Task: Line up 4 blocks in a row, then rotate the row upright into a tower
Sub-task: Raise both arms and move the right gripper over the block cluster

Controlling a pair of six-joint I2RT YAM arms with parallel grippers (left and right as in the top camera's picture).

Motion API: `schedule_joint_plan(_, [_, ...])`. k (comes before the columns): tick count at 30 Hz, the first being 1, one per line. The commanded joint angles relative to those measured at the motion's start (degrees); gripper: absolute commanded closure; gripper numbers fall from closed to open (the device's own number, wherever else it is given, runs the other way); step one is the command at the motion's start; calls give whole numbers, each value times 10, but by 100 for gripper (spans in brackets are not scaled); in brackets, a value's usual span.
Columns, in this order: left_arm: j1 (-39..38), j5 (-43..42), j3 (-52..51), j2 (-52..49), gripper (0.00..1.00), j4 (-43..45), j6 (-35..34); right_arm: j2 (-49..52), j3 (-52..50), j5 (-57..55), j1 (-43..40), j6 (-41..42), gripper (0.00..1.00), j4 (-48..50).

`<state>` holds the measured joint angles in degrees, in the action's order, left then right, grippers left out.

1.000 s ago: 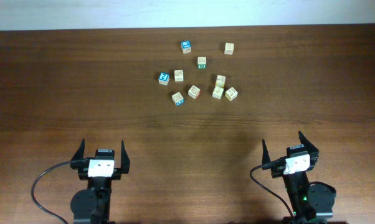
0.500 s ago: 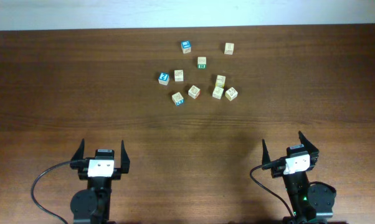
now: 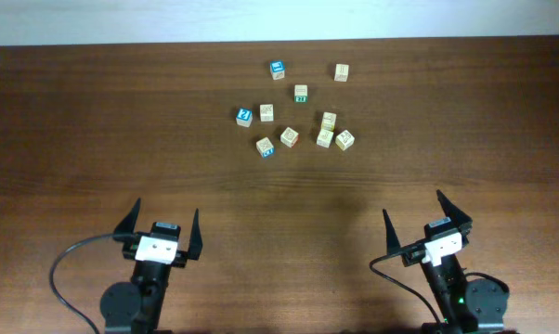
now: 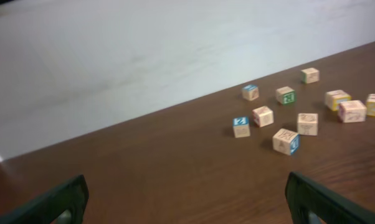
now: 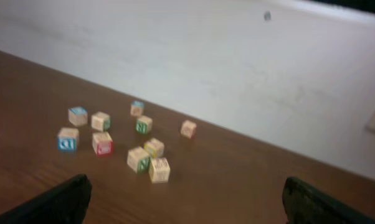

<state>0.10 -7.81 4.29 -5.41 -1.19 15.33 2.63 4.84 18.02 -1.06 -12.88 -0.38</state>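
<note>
Your left gripper (image 3: 166, 211) is held well above the table at the near left with its arm folded back behind it. Its two dark fingers (image 4: 56, 202) are spread as wide as they go with nothing between them, and the head points forward, angled slightly to the right. Your right gripper (image 3: 411, 206) sits at the near right in much the same posture, jaws spread wide and holding nothing, its fingers (image 5: 53, 199) showing only as dark tips in the lower corners of its wrist view. Its head is angled slightly to the left, well apart from the other arm.
</note>
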Motion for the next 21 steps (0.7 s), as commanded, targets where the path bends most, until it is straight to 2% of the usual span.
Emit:
schedule_joint_plan(1, [2, -52, 91, -87, 1, -7, 37, 61, 73, 41, 3, -2, 2, 2])
schedule_joint_plan(4, [2, -95, 202, -224, 1, -50, 74, 165, 151, 59, 3, -2, 2, 2])
schedule_joint_plan(8, [2, -150, 357, -430, 1, -99, 76, 334, 269, 87, 3, -2, 2, -38])
schedule_joint_plan(13, [-1, -186, 606, -689, 1, -268, 76, 595, 488, 128, 3, -2, 2, -209])
schedule_joint_plan(16, [-5, -197, 765, -826, 1, -405, 127, 761, 642, 129, 3, -2, 2, -342])
schedule_joint_plan(19, [-7, -196, 864, -913, 1, -494, 146, 894, 760, 129, 3, -2, 2, -420])
schedule_joint_plan(21, [-7, -196, 876, -939, 1, -503, 145, 926, 771, 132, 3, -2, 2, -412])
